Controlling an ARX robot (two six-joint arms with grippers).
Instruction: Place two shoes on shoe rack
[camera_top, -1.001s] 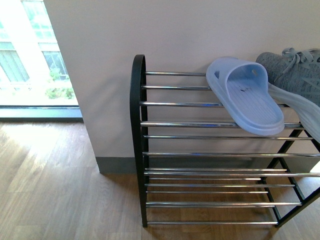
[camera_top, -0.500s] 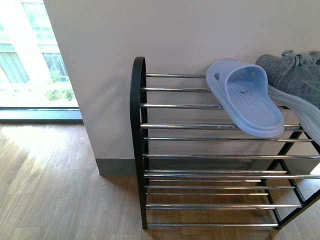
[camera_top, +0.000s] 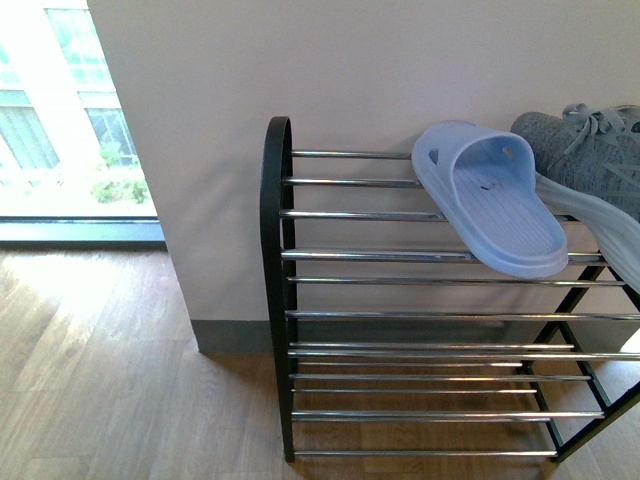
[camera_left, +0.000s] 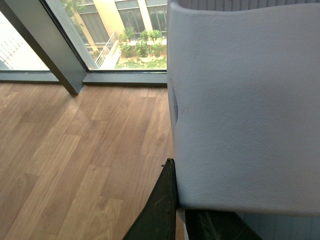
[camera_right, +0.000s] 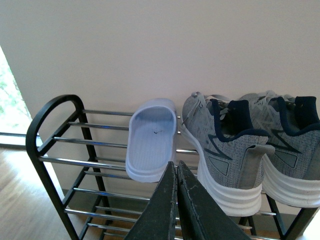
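Note:
Two grey knit sneakers (camera_right: 225, 145) (camera_right: 292, 147) with white soles stand side by side on the top shelf of the shoe rack (camera_right: 55, 120), toes to the wall. Only one sneaker (camera_top: 590, 150) shows in the front view, at the right edge. A light blue slipper (camera_top: 490, 195) lies to their left on the same shelf, also seen as the slipper (camera_right: 152, 137) in the right wrist view. My right gripper (camera_right: 176, 167) is shut and empty, in front of the rack. My left gripper (camera_left: 175, 190) is shut on another light blue slipper (camera_left: 245, 105) above the floor. Neither arm shows in the front view.
The rack's chrome bars (camera_top: 360, 215) on the left half of the top shelf are bare, as are the lower tiers (camera_top: 420, 380). A pale wall (camera_top: 300, 60) backs the rack. A floor-length window (camera_top: 70, 110) stands to the left over wooden flooring (camera_top: 100, 380).
The rack and everything on it sit slightly lower in the front view than a second ago. The slipper and sneaker have not shifted on the shelf.

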